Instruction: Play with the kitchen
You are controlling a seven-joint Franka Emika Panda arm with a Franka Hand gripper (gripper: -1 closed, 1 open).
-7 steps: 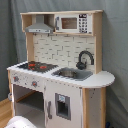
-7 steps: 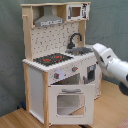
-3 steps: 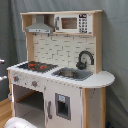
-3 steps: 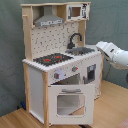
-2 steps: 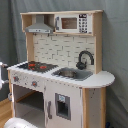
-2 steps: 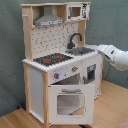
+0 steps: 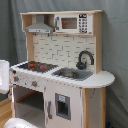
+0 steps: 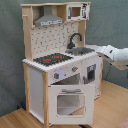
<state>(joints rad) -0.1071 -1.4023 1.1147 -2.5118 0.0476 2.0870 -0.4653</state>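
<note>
Arm [image 8: 117,54] now pulled back to second exterior view's right, away from toy kitchen [image 8: 60,70] counter. Jaws hidden, cannot tell. Oven door [image 8: 70,102] shut. Play not started.

White arm [image 8: 117,55] reaching in horizontally; jaws unseen.

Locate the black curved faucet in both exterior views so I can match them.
First exterior view: the black curved faucet stands right of centre, behind the grey sink.
Second exterior view: the faucet is just right of centre, above the sink.
Shared landmark: the black stovetop with red rings, left of the sink in both exterior views.
</note>
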